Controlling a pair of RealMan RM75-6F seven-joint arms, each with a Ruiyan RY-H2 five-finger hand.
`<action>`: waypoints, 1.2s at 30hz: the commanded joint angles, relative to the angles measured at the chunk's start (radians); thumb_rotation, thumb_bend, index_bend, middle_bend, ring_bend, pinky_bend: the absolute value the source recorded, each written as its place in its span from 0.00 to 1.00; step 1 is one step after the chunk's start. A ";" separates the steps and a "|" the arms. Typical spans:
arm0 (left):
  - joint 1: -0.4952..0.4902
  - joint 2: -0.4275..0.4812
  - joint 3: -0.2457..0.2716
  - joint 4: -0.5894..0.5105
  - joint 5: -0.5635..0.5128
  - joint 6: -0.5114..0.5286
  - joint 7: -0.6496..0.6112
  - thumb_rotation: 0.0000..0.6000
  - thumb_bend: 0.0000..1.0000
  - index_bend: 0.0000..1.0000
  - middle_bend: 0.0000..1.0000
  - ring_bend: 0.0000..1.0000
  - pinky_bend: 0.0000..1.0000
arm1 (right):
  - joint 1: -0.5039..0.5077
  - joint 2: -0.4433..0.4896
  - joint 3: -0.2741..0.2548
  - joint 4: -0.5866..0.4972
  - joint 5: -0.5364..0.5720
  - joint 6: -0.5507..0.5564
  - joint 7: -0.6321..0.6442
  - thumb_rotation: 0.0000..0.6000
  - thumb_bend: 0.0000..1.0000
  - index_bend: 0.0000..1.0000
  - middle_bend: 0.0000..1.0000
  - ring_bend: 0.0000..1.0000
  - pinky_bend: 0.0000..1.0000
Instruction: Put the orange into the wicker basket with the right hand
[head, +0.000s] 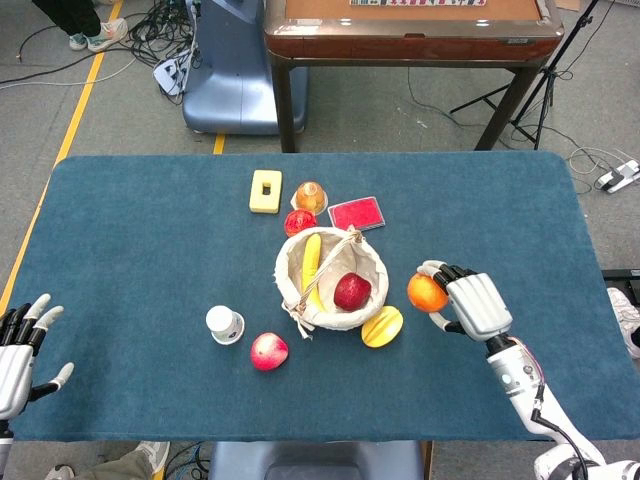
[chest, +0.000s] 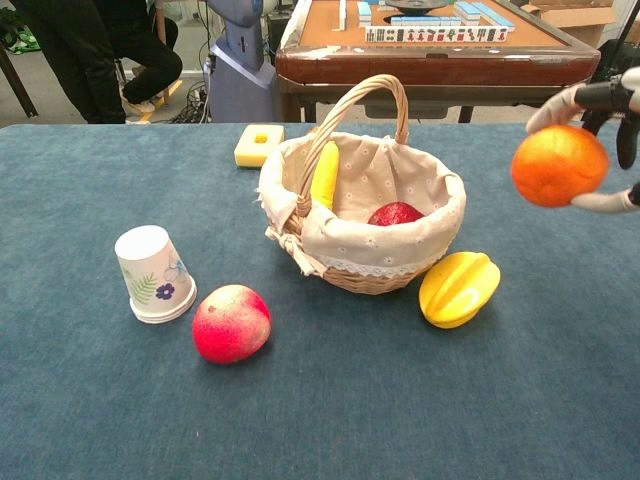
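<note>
The orange (chest: 558, 165) is clamped in the right hand's (head: 472, 306) fingers (chest: 552, 107), raised off the surface. The basket (chest: 365, 262) lies to its left, at frame centre. The left hand (head: 18, 352), lower left, is kept apart-fingered and empty.

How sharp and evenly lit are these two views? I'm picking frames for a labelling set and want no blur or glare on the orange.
Head view: even, soft light, no glare; the orange and right hand look sharp. Chest view: the orange is crisp with only a mild highlight; the right hand is cut by the frame edge; the wicker basket casts a faint shadow.
</note>
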 joint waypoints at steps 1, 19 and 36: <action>0.001 0.002 0.001 0.000 0.000 0.001 0.000 1.00 0.26 0.17 0.00 0.00 0.00 | 0.033 0.000 0.025 -0.018 0.009 -0.018 0.012 1.00 0.35 0.36 0.38 0.39 0.53; 0.006 0.006 -0.001 0.001 -0.002 0.007 -0.007 1.00 0.26 0.17 0.00 0.00 0.00 | 0.130 -0.088 0.024 -0.004 0.054 -0.103 0.011 1.00 0.35 0.05 0.06 0.20 0.53; 0.009 0.009 -0.002 0.008 -0.002 0.009 -0.016 1.00 0.26 0.17 0.00 0.00 0.00 | -0.040 0.087 -0.068 -0.054 -0.013 0.131 -0.065 1.00 0.35 0.05 0.13 0.20 0.53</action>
